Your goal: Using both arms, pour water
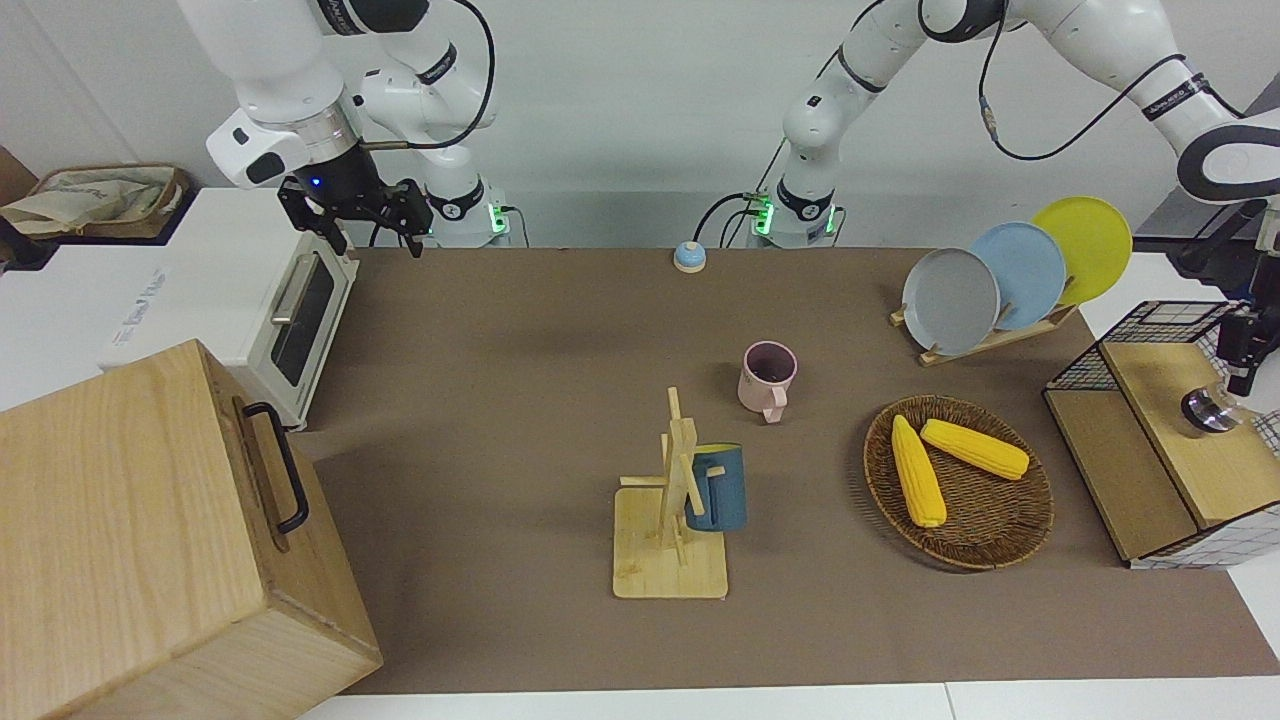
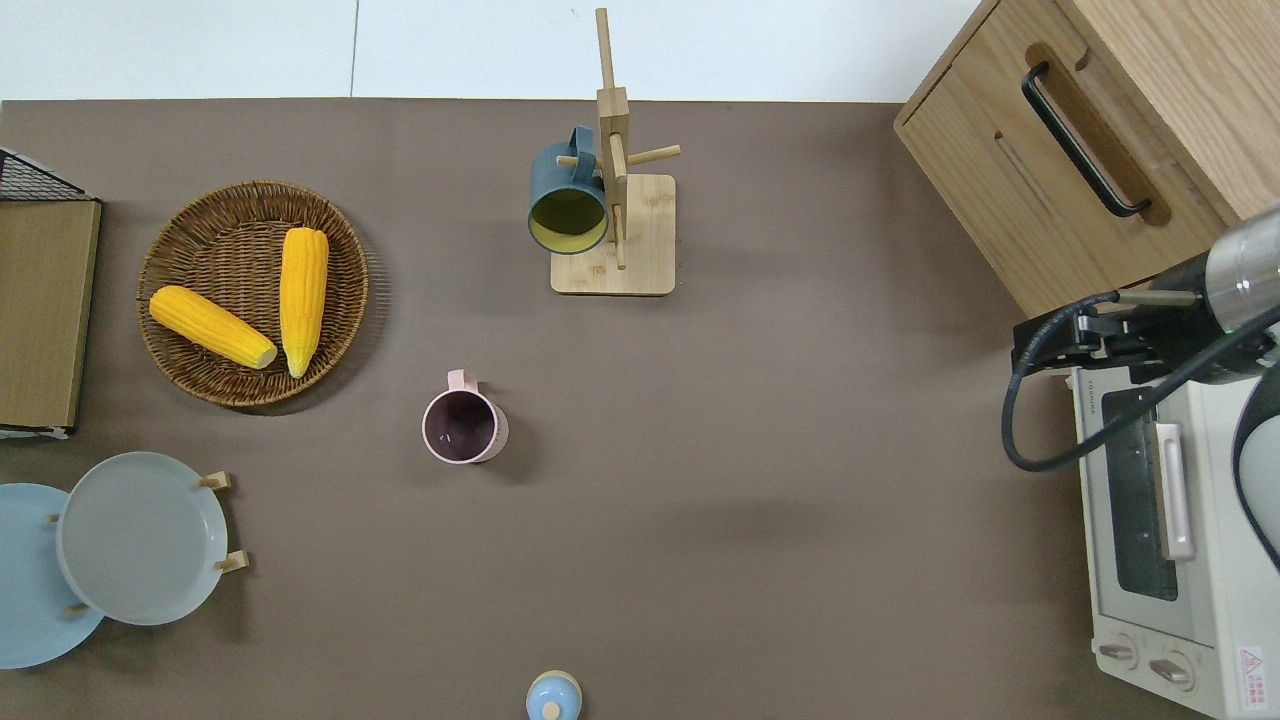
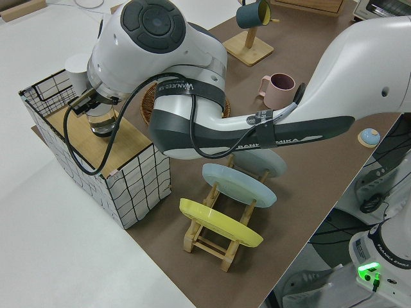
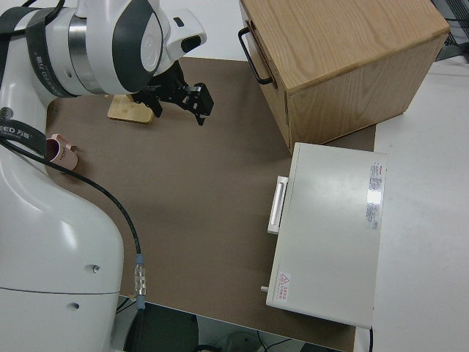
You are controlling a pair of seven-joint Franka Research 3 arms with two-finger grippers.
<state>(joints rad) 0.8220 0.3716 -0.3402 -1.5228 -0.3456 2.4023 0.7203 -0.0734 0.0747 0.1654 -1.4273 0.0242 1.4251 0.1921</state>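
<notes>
Pink mug (image 1: 768, 376) stands mid-frame; right gripper (image 1: 368, 222), upper left, jaws apart; left gripper (image 1: 1240, 372) jaws indiscernible.

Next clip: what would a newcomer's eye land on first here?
Probably the two yellow corn cobs in the wicker basket toward the left arm's end of the table. Next, the blue mug hanging on the wooden mug tree, with the pink mug standing nearer to the robots. The right end effector hangs open by the toaster oven.
</notes>
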